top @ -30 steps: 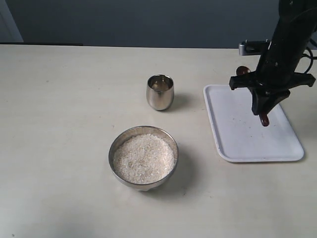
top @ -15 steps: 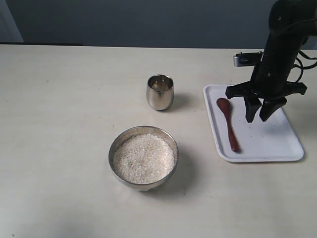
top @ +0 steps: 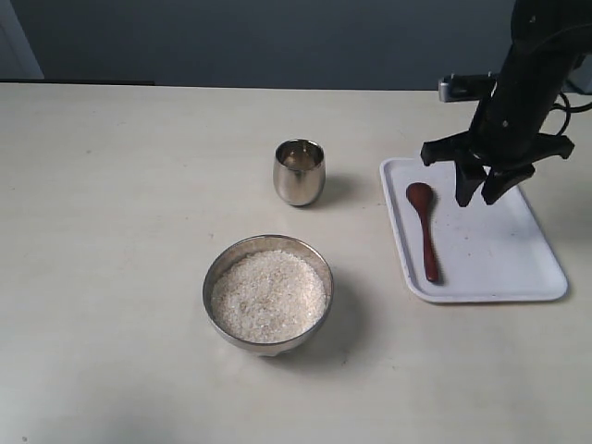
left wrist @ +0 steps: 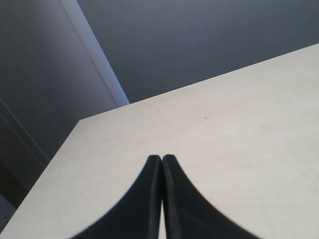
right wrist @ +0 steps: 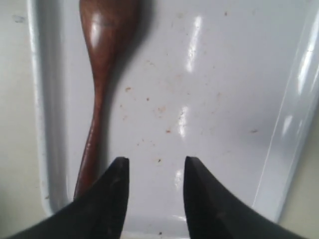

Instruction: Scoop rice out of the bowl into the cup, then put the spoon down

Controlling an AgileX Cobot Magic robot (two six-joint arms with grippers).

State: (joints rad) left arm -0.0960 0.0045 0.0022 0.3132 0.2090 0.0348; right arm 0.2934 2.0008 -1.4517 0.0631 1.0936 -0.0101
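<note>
right gripper (top: 478, 200): jaws apart, holding nothing, over white tray (top: 499, 273) by table's right edge | spoon (top: 425, 231): flat in tray, scoop toward far edge | left gripper (left wrist: 160, 160): fingers pressed together, over bare table | bowl (top: 207, 294) of rice (top: 268, 296): mid-table, toward near edge | cup (top: 299, 173): just beyond bowl
</note>
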